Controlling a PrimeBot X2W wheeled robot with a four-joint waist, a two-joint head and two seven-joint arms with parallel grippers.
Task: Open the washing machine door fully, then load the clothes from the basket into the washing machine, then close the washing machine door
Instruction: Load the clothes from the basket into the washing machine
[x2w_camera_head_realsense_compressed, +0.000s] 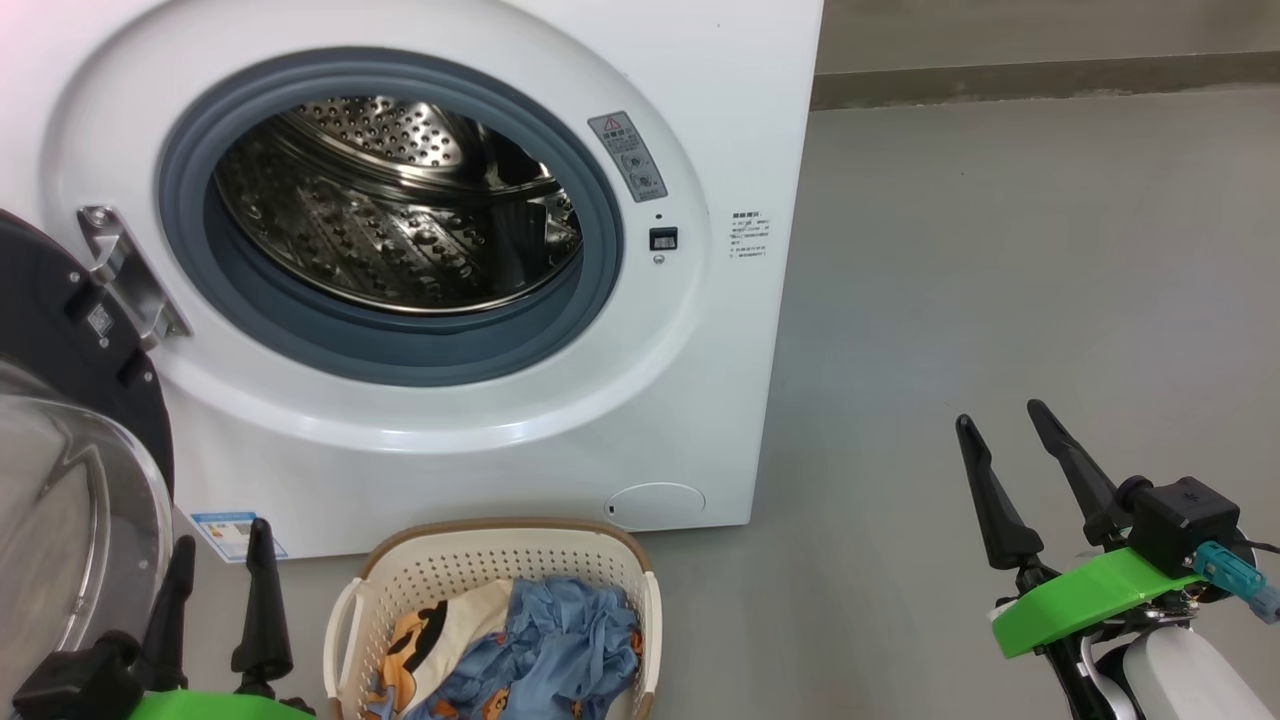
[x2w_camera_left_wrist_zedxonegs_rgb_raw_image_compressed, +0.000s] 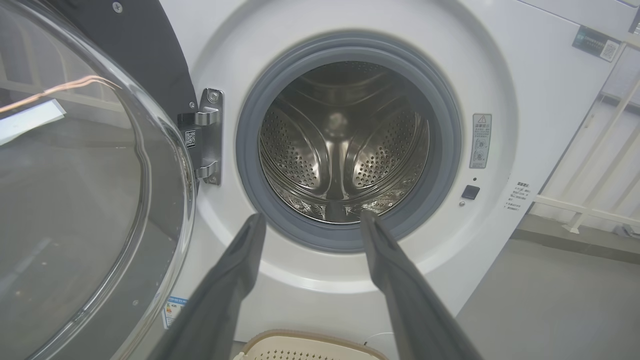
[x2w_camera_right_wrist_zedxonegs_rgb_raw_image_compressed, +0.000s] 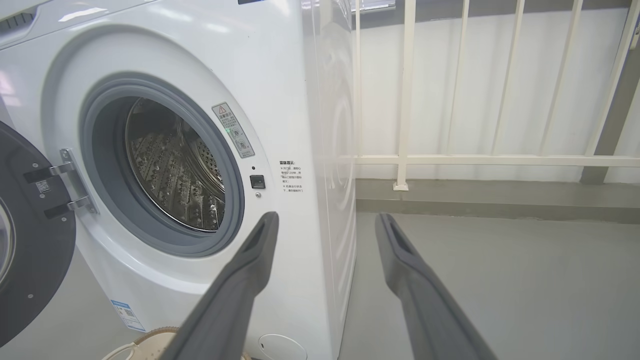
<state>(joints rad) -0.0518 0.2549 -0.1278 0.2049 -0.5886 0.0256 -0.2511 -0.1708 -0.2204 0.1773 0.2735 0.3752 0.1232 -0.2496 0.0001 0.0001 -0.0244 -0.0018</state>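
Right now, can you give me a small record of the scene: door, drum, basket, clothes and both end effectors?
door: washing machine door open, swung to the left
drum: drum looks empty
basket: basket on the floor before the washing machine
clothes: clothes in the basket
left end effector: open, holding nothing
right end effector: open, holding nothing

The drum gleams as perforated steel, its ring matt rubber — clothes are soft cloth, the basket smooth plastic.

The washing machine is viewed from above by the head camera, squarely by the left wrist, obliquely by the right; the drum is shared by all.
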